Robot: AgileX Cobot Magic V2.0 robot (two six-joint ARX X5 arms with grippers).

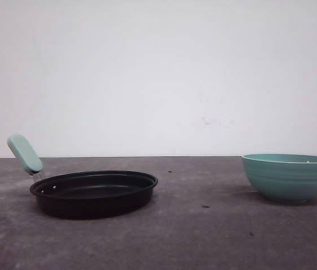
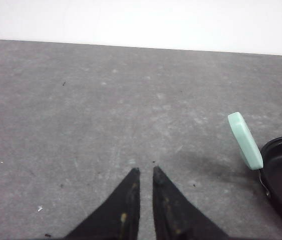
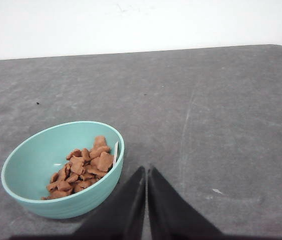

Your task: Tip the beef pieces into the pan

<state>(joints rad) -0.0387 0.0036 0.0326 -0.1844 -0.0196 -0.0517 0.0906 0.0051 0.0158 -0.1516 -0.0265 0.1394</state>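
The pan (image 1: pixel 94 193) sits on the grey counter (image 1: pixel 203 236) toward the left, its mint handle angled up, and well apart to the right stands the teal bowl (image 3: pixel 60 170) holding the beef pieces (image 3: pixel 82 168). Both hands are empty — the left hand (image 2: pixel 146 171) nearly together beside the handle, the right hand (image 3: pixel 146 169) pressed together just beside the bowl.
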